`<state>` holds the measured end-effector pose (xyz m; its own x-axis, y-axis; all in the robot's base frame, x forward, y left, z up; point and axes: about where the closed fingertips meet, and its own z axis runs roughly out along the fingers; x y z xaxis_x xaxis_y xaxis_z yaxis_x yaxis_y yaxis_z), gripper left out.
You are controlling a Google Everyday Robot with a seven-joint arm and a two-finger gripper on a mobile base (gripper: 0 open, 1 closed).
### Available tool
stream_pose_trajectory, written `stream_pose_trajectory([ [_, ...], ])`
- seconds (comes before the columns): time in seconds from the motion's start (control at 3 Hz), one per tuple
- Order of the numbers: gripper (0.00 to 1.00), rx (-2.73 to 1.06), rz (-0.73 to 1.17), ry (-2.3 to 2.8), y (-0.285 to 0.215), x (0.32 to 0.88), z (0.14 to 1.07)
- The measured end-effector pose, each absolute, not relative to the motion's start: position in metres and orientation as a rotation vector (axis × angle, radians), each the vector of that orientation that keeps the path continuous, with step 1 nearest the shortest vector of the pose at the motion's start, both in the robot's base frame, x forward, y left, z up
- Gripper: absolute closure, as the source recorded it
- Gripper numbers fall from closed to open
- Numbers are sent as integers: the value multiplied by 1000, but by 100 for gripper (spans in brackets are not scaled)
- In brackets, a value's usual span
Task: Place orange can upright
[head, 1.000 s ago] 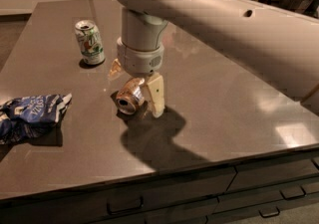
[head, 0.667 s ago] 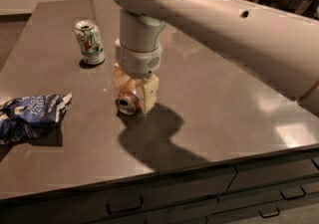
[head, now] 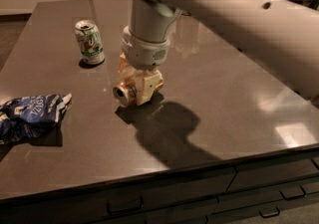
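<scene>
Camera view. Shows gripper (head: 134,88) just above the surface (head: 224,98), jaws newly closed around the sideways orange can (head: 122,94). Secures the grasp; leaves uprighting undone.

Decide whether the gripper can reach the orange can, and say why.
Probably yes: the gripper grips the orange can, held on its side; the green can and blue bag sit aside.

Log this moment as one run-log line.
gripper: mid-table, shut on orange can | orange can: held on its side just above table | green-and-white can: upright, apart | blue bag: left edge
</scene>
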<state>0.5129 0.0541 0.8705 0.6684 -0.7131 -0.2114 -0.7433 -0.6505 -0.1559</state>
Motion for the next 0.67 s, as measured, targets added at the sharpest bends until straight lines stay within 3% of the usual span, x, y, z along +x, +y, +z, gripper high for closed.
stream_pose_trajectory([
  [0.33,100,-2405,344,1358,40,524,898],
  [0.67,100,-2110,548,1500,32,529,919],
])
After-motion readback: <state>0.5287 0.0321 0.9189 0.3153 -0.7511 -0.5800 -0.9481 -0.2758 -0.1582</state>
